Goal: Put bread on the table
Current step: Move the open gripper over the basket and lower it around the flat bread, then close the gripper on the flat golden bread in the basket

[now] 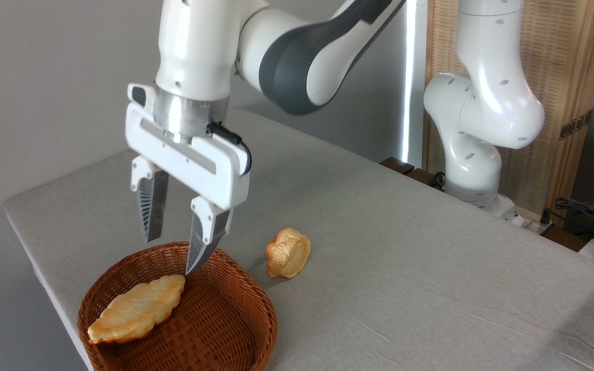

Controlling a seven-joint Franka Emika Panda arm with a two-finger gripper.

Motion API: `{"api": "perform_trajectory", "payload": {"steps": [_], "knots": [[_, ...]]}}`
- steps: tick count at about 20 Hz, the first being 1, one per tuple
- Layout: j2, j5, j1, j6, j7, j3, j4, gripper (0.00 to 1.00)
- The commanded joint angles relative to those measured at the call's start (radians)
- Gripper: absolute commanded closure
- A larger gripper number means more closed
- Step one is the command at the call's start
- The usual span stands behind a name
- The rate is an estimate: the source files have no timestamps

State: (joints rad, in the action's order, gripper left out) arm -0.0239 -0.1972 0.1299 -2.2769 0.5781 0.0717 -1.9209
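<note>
Nearest us, a wicker basket (235,330) holds the bread (137,308). Above the basket, empty fingers (204,242) gape wide; we should centre over the bread before lowering into the basket.

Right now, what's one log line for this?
gripper: open, over basket | bread: in basket, ungrasped | bun: on table

A brown wicker basket (235,330) sits near a flower-shaped bun (289,252), with cables (588,211) far right
</note>
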Motion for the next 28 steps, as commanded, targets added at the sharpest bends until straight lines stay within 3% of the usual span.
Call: {"api": "perform_trajectory", "payload": {"steps": [1, 8, 18, 28], "knots": [[-0.057, -0.019, 0.013, -0.102, -0.101, -0.009, 0.016, 0.0], [-0.125, -0.019, 0.02, -0.254, -0.224, -0.03, 0.016, 0.0], [-0.214, -0.005, 0.022, -0.358, -0.21, -0.047, 0.017, 0.0], [-0.219, -0.004, 0.02, -0.372, -0.211, -0.038, 0.019, 0.0]]}}
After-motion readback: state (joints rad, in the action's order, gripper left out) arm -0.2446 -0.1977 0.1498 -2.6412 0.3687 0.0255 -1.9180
